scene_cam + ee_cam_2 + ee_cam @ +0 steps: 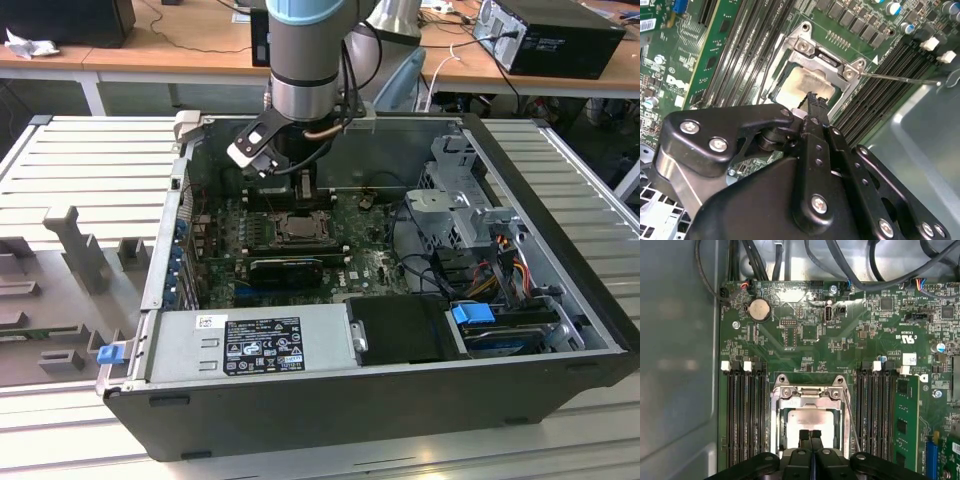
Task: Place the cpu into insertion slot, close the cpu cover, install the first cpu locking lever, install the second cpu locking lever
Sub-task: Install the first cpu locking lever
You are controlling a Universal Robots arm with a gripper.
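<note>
- Lying open on the ribbed grey desk (90, 160), the computer case (400, 410) showed its labelled power supply (260, 345) along the near wall. A blue-tabbed drive (472, 313) sat toward the exterior view's right.
- Farther in, on the green motherboard (375, 262), the insertion slot (279, 230) held the cpu (805, 421). Its pale top showed through the window of the cpu cover (810, 396), which lay flat over it.
- A thin metal lever (852, 420) stuck out at an angle from a corner of the cover; it was unlatched.
- The gripper (809, 434) hung over the cpu, its black fingers (803, 436) clenched together with nothing between them.
- Black memory slots (745, 415) flanked the socket.
- Beyond, the arm (305, 60) stood over the case's far wall, and a wooden desk (200, 45) lay farthest back.
</note>
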